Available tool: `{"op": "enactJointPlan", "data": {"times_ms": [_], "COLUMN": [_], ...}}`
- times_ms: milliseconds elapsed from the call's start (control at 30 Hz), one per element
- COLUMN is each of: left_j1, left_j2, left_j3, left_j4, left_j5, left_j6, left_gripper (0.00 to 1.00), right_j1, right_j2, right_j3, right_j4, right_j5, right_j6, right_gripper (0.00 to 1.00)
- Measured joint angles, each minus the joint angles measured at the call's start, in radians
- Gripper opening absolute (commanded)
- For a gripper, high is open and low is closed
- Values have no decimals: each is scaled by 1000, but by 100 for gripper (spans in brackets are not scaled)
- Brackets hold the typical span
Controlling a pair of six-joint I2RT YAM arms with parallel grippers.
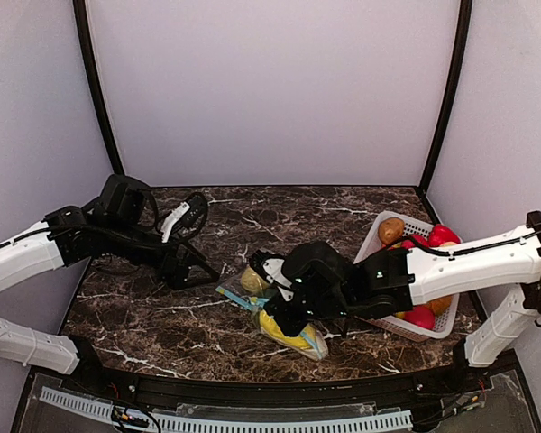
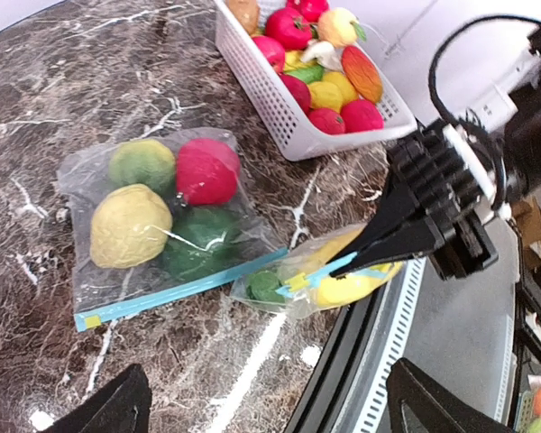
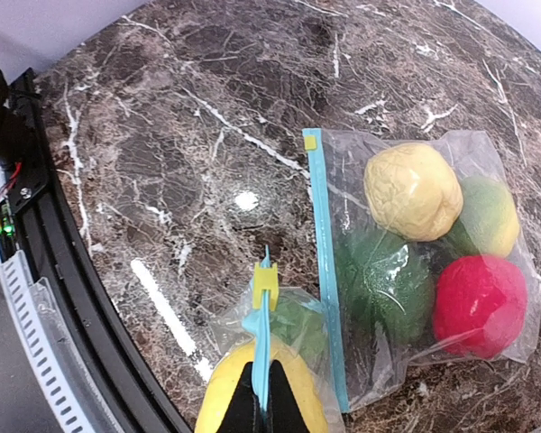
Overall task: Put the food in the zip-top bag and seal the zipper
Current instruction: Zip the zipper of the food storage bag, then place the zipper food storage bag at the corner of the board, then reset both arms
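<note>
— Where do you grip?
— On the zipper strip [image 3: 262, 338]: your right hand [image 3: 263, 401] pinches it, small bag [image 2: 343, 284] at the counter [image 3: 162, 135] edge. The film is probably thin and slippery, the food [image 3: 216, 410] light. Your left hand [image 2: 270, 419] gapes wide, holding nothing.
— Views?
— Only the right wrist lacks the basket [image 2: 261, 108].

We count: flat bag [image 2: 90, 298] holding four pieces of food [image 2: 126, 225], yellow, green, red, dark green; second bag [image 2: 279, 290] by the near edge, zipper pinched by right gripper [image 2: 356, 260]; basket [image 2: 261, 104] of more food, to the right.
</note>
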Motion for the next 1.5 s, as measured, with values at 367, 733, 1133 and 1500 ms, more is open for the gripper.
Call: {"op": "enactJointPlan", "data": {"times_ms": [367,733,1133,1500], "left_j1": [146,256,420,740], "left_j2": [-14,-47,-52,-59], "left_j3": [-78,-95,-106,-167], "left_j4": [64,135,179,239], "left_j5": [-42,-46,-97,-188], "left_j6": [-103,-137,-146,-175], "left_gripper": [94,95,98,99], "right_j1": [56,60,-128,-690], "right_j2": [182,106,-43,-298], "right_j3": [131,132,100,-83], "right_j4": [-87,-61,-33,-114], "right_j5": [130,13,-60,-133], "right_j6": [46,18,52,67], "right_gripper": [76,99,99,99]}}
